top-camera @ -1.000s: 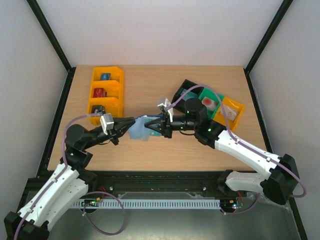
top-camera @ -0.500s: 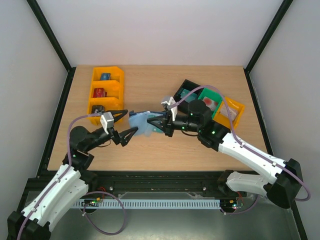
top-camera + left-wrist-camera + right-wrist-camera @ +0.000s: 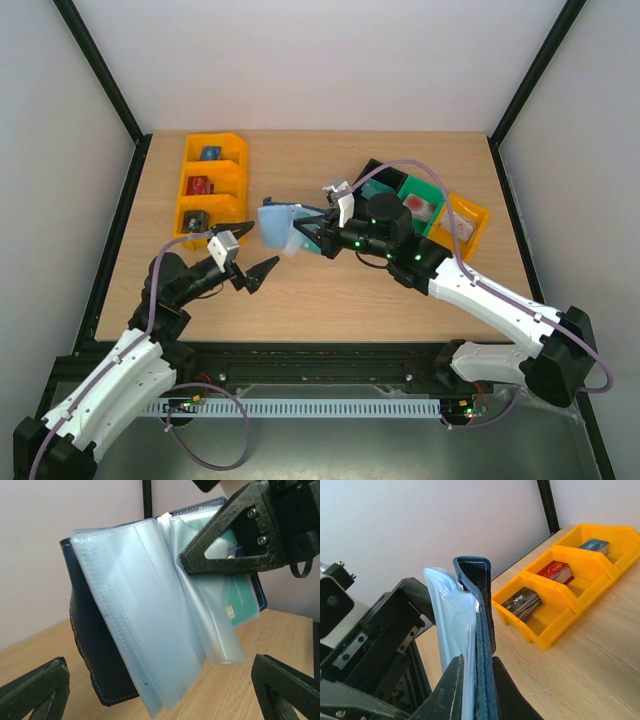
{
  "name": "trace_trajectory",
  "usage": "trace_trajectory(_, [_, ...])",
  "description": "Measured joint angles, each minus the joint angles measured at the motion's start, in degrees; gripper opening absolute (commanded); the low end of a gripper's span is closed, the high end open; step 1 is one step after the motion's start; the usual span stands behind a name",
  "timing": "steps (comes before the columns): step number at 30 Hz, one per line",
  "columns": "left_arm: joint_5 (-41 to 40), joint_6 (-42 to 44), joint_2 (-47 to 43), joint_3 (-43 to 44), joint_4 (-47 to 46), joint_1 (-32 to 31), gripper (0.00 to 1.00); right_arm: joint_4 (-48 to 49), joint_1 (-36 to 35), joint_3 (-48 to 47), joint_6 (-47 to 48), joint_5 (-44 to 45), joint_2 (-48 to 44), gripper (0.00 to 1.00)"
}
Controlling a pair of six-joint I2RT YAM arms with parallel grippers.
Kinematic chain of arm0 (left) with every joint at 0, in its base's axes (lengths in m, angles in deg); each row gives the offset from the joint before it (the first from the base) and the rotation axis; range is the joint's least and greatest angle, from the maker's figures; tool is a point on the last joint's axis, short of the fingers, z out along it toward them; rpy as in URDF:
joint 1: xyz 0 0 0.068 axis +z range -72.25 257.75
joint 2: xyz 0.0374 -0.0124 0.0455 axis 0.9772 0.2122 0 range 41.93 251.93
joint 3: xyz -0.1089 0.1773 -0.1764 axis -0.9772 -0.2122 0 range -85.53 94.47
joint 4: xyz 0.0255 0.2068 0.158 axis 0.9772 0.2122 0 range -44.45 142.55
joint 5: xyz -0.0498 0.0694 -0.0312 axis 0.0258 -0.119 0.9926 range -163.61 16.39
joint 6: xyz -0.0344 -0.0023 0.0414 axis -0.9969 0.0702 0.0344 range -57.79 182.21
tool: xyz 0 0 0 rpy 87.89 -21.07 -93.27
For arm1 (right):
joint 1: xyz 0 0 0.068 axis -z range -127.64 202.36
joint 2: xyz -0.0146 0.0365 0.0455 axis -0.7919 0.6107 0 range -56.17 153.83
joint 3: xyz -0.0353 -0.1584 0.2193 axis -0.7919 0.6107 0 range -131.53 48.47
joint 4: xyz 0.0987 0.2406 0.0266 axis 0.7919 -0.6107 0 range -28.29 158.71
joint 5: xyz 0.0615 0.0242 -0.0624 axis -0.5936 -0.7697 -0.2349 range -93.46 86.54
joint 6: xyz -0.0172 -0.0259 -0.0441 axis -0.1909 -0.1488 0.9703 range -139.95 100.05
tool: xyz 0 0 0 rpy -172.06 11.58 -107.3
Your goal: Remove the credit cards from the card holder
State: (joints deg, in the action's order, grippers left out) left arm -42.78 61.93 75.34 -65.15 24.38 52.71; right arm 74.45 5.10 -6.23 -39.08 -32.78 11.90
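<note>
The card holder is a navy wallet hanging open above the middle of the table. My right gripper is shut on its cover and sleeves, with the jaws pressed on both sides. In the left wrist view its clear plastic sleeves fan out from the navy cover. One teal credit card with a gold chip sits inside a sleeve behind a right finger. My left gripper is open, below and to the left of the holder, touching nothing; its fingertips frame the view.
An orange three-compartment bin with stacks of cards stands at the back left, also in the right wrist view. Black, green and orange bins sit behind my right arm. Black frame posts run along the table sides.
My left gripper opened, let go of the holder and moved down a little. My right gripper carried the holder toward the back, its sleeves now fanned open.
</note>
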Motion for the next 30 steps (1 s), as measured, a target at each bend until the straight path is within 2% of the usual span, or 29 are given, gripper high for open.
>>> trace_trajectory(11, [-2.9, 3.8, 4.2, 0.0, -3.1, -4.0, 0.99, 4.6, -0.2, 0.0, -4.9, -0.1, 1.9, 0.02])
trace_trajectory(12, [-2.9, 3.8, 4.3, 0.0, -3.5, -4.1, 0.96, 5.1, -0.3, 0.0, -5.3, -0.3, 2.4, 0.02])
trace_trajectory(14, [-3.0, 3.7, 4.5, 0.0, -4.2, -4.3, 0.83, 5.5, -0.7, 0.0, -5.8, -0.7, 3.3, 0.02])
trace_trajectory(17, [-3.3, 3.6, 4.4, 0.0, -5.5, -4.3, 0.51, 5.7, -1.0, 0.0, -6.1, -1.6, 3.7, 0.02])
trace_trajectory(19, [-2.8, 3.1, 4.1, 0.0, -5.9, -4.3, 0.36, 6.1, -1.2, 0.0, -6.4, -2.1, 3.7, 0.02])
trace_trajectory(21, [-2.1, 2.7, 3.9, 0.0, -6.4, -4.3, 0.33, 6.7, -1.2, 0.0, -6.8, -2.7, 3.7, 0.02])
trace_trajectory(23, [-1.5, 2.4, 3.8, -0.2, -6.7, -4.4, 0.39, 7.2, -1.2, 0.1, -7.0, -3.3, 3.7, 0.02])
trace_trajectory(25, [-1.2, 2.2, 3.8, -0.4, -6.9, -4.4, 0.41, 7.8, -1.2, 0.3, -7.1, -4.0, 3.7, 0.02])
trace_trajectory(28, [-0.9, 2.0, 3.8, -0.9, -6.8, -4.6, 0.32, 8.5, -1.2, 0.3, -7.4, -4.9, 3.8, 0.02])
trace_trajectory(30, [-0.9, 1.9, 3.8, -1.1, -6.8, -4.8, 0.21, 9.0, -1.2, 0.3, -8.0, -5.6, 4.2, 0.02])
